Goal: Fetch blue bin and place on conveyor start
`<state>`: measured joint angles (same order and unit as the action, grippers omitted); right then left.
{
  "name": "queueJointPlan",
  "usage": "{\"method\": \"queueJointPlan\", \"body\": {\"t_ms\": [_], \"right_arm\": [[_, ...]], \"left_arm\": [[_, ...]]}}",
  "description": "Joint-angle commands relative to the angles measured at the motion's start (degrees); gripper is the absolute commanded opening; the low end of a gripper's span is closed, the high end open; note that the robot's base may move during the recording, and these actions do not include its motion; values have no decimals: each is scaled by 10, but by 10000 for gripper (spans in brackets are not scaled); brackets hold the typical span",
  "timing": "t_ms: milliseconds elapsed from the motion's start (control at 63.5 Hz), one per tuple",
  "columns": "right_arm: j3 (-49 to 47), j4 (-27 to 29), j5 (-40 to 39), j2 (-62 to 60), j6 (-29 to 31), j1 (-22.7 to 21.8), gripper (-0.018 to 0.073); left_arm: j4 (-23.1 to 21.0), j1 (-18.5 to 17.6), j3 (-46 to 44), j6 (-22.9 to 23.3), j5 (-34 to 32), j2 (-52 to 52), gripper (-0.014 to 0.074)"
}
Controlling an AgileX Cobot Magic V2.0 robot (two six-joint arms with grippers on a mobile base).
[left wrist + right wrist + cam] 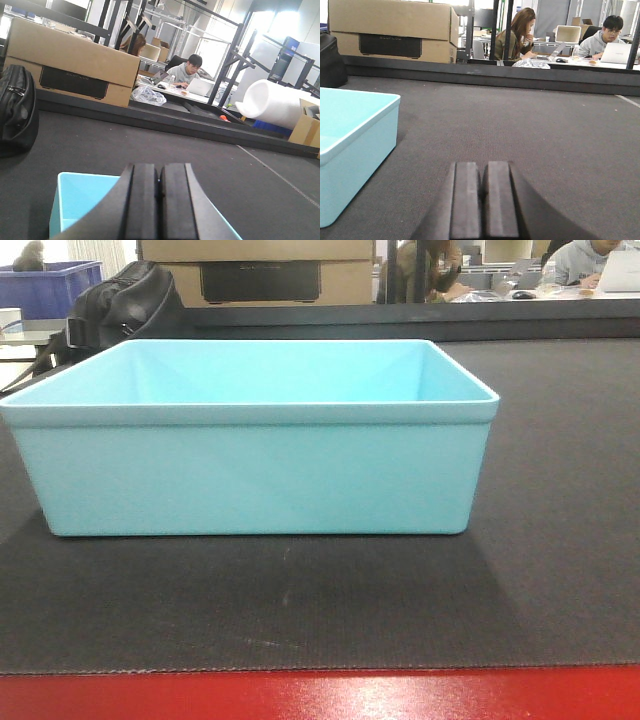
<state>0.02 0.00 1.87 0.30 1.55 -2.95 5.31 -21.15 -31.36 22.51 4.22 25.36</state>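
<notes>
Pale turquoise smooth plastic rectangular bin found resting flat and upright on wide dark grey woven belt surface, just behind red strip along near edge. Interior empty as far as visible. Judged already placed at conveyor start; task appears essentially complete.

Left gripper clenched, pads pressed together, holding nothing; positioned just over near rim of bin in left wrist view. Right gripper likewise clenched and empty, low above belt, bin just beside to its left.

Background noted: black bag, brown cardboard box, seated persons at desk beyond far belt rail, dark blue crate at far left.

Risks, as judgement: left gripper close to bin wall, so careless withdrawal could clip rim and drag or tilt light tub. Right gripper low over belt; sideways sweep could nudge bin off position. Bin near belt edge; any push toward red strip could carry it off.
</notes>
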Motion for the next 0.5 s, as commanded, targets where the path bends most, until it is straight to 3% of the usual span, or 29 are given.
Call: {"method": "queueJointPlan", "body": {"t_ms": [0,142,283,362,425,488], "right_arm": [[0,3,-6,-3,-1,-2,-165],[0,3,-6,-3,-1,-2,-165],[0,3,-6,-3,-1,-2,-165],[0,3,-6,-3,-1,-2,-165],[0,3,-6,-3,-1,-2,-165],[0,3,-6,-3,-1,-2,-165]], "left_arm": [[2,-3,1,-3,-10,-4,-111],[6,-3,1,-3,-10,-4,-111],[58,27,3,-16,15,-4,-111],[37,59,22,-108,19,-22,-111],[-19,97,51,-206,16,-46,-111],[-60,134,84,-251,6,-68,-111]]}}
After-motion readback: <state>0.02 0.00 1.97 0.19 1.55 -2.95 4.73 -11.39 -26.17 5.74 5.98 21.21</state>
